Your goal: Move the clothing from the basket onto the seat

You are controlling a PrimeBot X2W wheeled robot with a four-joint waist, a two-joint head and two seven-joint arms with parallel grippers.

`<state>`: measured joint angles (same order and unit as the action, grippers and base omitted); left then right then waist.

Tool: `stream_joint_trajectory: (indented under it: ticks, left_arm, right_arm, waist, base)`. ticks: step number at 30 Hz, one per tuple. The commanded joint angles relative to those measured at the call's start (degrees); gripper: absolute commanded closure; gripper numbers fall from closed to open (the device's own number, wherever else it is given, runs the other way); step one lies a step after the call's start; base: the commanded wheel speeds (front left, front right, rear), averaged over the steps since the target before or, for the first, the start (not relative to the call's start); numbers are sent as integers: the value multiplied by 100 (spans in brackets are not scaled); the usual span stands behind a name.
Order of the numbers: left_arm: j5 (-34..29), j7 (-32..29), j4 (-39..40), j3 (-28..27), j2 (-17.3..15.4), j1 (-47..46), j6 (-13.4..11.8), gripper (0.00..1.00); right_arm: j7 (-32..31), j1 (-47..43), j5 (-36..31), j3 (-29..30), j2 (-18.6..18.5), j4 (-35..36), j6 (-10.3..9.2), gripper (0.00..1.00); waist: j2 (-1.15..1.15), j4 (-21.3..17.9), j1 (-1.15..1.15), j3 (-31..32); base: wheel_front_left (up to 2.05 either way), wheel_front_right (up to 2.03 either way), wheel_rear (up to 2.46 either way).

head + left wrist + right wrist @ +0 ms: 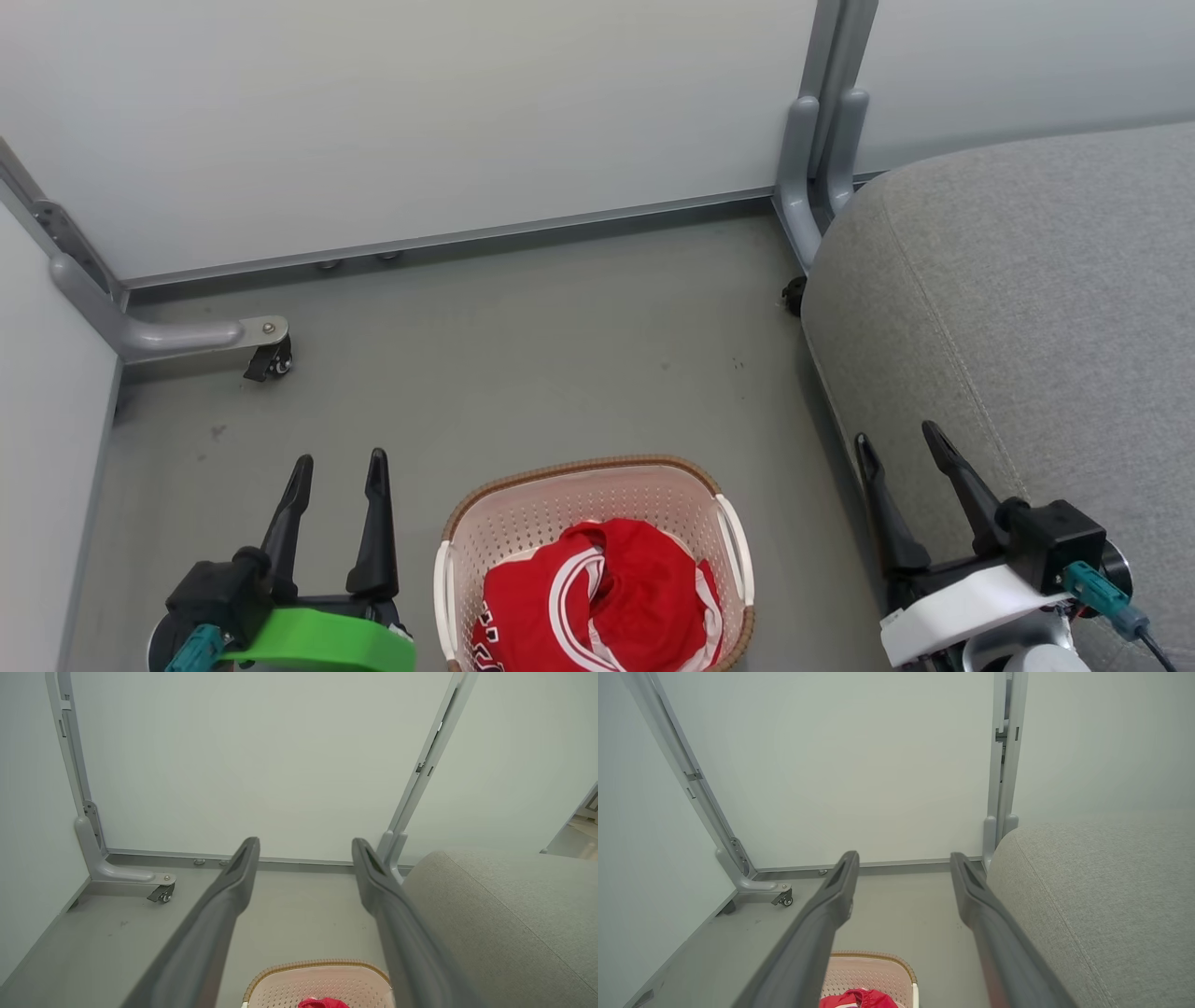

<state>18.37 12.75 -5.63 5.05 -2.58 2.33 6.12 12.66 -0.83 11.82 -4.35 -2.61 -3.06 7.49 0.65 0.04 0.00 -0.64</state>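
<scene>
Left gripper (340,459) and right gripper (897,433) are held empty on either side of the basket (579,467), fingers spread wide. Red clothing (607,597) is heaped in the basket on the floor (523,373); the seat (1027,327) lies to its right. A raised fold should be pinched deeply from above, so that nothing is dropped in the lift. Dark characters (485,644) at the clothing's edge are cropped and cannot be read.

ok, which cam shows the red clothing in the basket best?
Head view: the clothing lies bunched in the basket, white trim clear, cut at the bottom edge. Left wrist view catches a red sliver; right wrist view a slightly larger scrap.
</scene>
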Motion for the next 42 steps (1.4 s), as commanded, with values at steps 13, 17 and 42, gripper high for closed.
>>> stream_joint_trajectory:
  ticks: [13,17,42]
  left_arm:
    - [-429,174,-58,-35,-46,100,10,0]
    - [-593,216,-65,-37,-47,119,-4,0]
    - [-770,243,-93,2,-47,130,-77,0]
  right_arm:
    - [185,-99,-531,-11,-39,120,0,0]
    - [229,-114,-679,-34,-41,142,0,0]
    - [262,-117,-801,-37,-42,103,0,0]
  waist:
    - [-61,-3,0,-16]
    - [-63,-12,0,-20]
    - [-65,-26,0,24]
  base:
    - [0,0,0]
    - [0,0,0]
    - [0,0,0]
